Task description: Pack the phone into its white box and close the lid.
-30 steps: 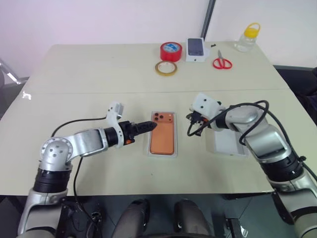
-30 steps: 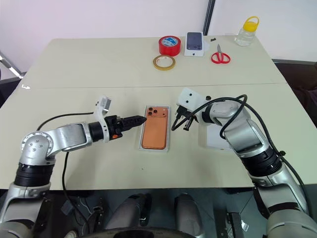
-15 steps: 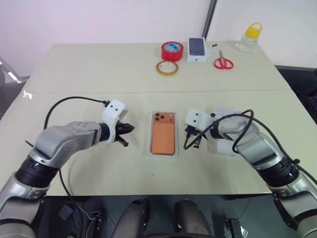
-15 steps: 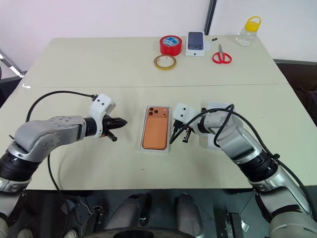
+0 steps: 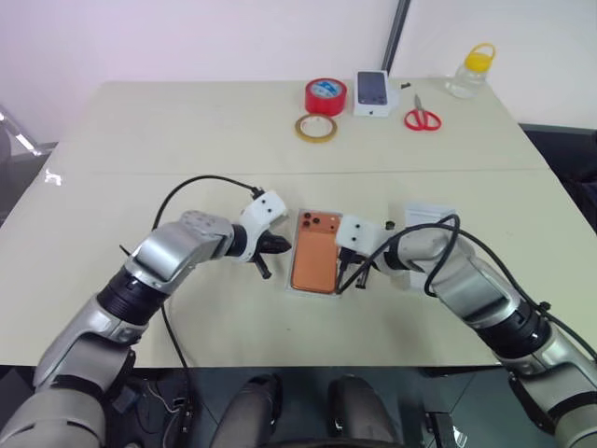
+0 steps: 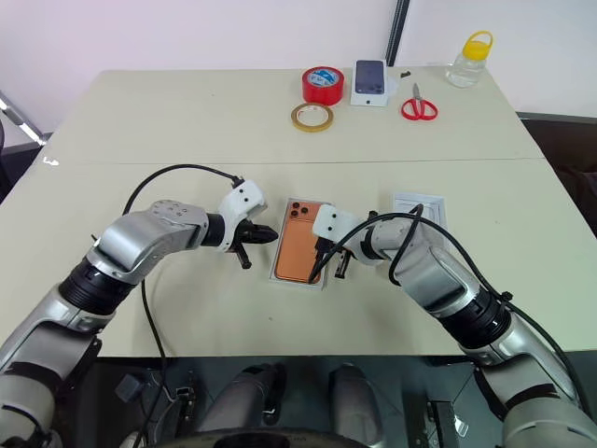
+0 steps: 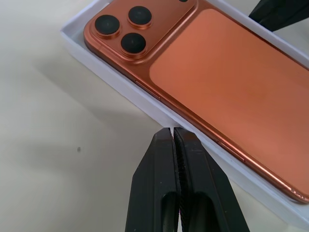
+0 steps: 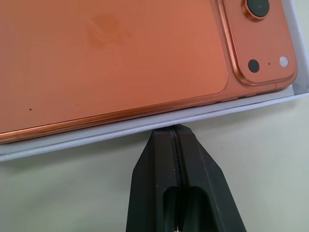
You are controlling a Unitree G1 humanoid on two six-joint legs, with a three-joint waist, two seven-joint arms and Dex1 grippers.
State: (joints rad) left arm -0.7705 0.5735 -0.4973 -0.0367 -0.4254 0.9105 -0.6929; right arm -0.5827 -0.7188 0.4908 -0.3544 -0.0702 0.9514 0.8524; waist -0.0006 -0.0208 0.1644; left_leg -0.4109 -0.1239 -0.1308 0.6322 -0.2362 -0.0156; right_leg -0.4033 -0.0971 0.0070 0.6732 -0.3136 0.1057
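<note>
Left gripper [image 7: 172,133]: fingers pressed together, arm reaching inward
Right gripper [image 8: 175,130]: fingers pressed together, arm bent inward, facing the left

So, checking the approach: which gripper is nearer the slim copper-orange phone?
Neither clearly. The left gripper and right gripper, both shut, flank the slim copper-orange phone, each tip at its shallow white cardboard box.

The phone [image 7: 227,92] and its white box [image 7: 145,104] run past the picture edges in both wrist views.
</note>
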